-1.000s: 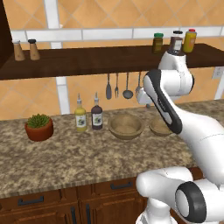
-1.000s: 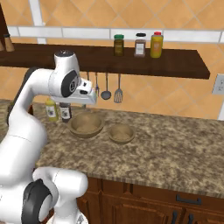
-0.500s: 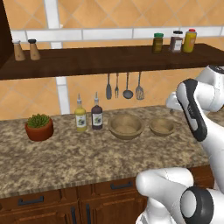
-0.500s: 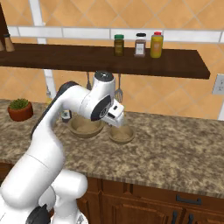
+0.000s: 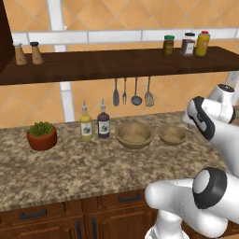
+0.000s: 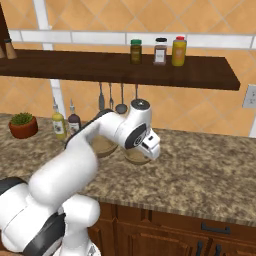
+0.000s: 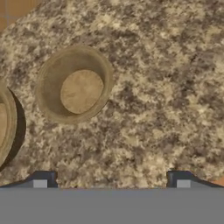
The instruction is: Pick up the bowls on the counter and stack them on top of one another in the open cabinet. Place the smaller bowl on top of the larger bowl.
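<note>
- Arm bent over the table (image 5: 93, 168), white segments with dark joints; wrist sits right of the smaller bowl (image 5: 172, 134) in the left base view, hand pointing down.
- In the right base view the arm's elbow and wrist cover most of both bowls; part of the larger bowl shows beside the arm, and the smaller bowl's lower side shows under the hand.
- Claw (image 7: 111, 177) spread wide, nothing between the tips; the two dark fingertips (image 7: 43, 178) stand far apart at the bottom of the hand view, above bare granite.
- Smaller bowl in the hand view sits up and left of the claw, apart from it: round, shallow, tan-brown, flat lighter disc at the bottom.
- Larger bowl (image 5: 134, 134) just left of the smaller bowl, on the table; wide, deep, wooden-looking, pale inside. The two are near each other; whether the rims touch is not clear.
- Table: speckled brown-beige granite, dark wood drawers below.
- Open cabinet (image 5: 116, 63) is a long dark brown shelf board above the smaller bowl; three spice jars (image 5: 186, 44) stand on it above the smaller bowl, two shakers (image 5: 26, 53) far left.
- Left of the larger bowl: dark bottle (image 5: 103, 125), yellow bottle (image 5: 86, 127), then terracotta plant pot (image 5: 42, 136) with green leaves.
- Metal utensils (image 5: 133, 92) hang under the shelf, behind the larger bowl.
</note>
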